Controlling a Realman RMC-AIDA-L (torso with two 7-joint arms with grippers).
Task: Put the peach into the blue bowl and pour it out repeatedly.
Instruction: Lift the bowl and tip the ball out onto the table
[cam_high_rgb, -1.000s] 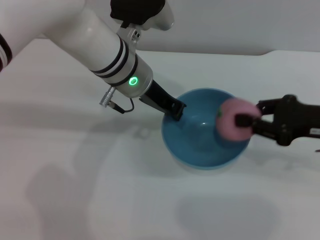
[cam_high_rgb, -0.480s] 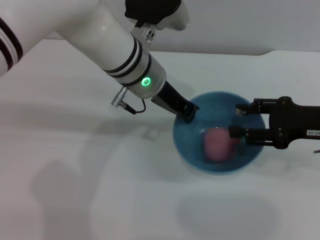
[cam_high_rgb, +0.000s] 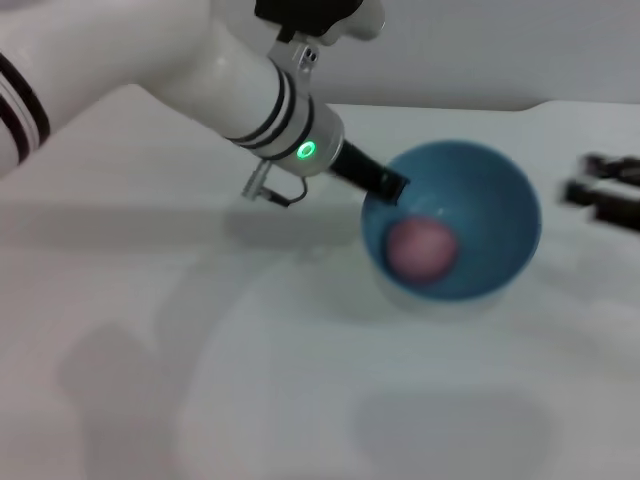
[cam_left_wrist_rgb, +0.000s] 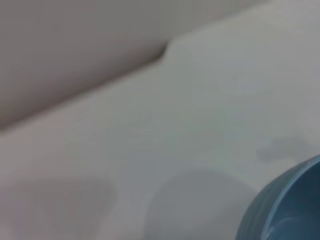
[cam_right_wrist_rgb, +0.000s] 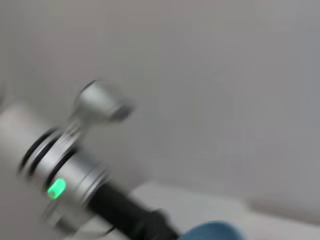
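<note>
Left end effector (cam_high_rgb: 392, 188) at frame centre clamped on deep glossy light-blue plastic bowl (cam_high_rgb: 500, 190) rim, tilted off white counter (cam_high_rgb: 300, 400). Small pink toy peach (cam_high_rgb: 420, 249) inside; pour pending. Right end effector (cam_high_rgb: 605, 190) far right, grip state unclear.

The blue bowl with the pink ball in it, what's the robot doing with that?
The left gripper is holding the blue bowl by its rim, tipped up off the white table. The pink ball is a toy peach, and it sits loose inside the bowl. The right gripper is off to the side at the picture's edge, holding nothing.
</note>
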